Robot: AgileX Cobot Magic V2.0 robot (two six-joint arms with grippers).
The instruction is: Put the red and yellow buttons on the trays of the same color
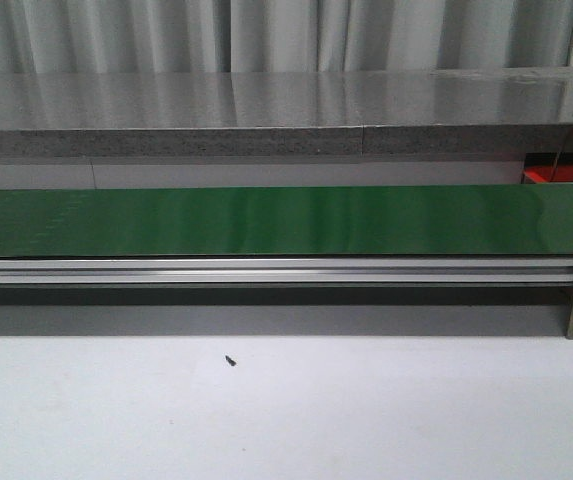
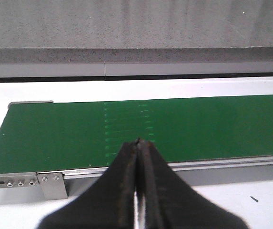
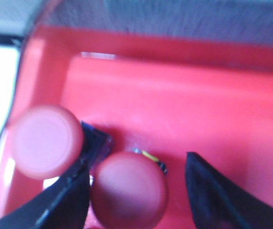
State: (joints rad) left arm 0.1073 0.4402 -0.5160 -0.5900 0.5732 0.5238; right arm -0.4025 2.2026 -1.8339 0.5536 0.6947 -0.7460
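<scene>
Front: bare green conveyor belt [image 1: 266, 220], red tray [image 1: 541, 175] at far right. Left wrist: left gripper [image 2: 138, 148] clenched, empty, above belt. Right wrist: right gripper [image 3: 136, 191] spread wide around 1 of 2 red buttons [image 3: 129, 191] in tray.

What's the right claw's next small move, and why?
Probably close on a red button in the tray. The right claw is open, with a red button between its fingers and a second one beside it, both apparently in the tray.
</scene>
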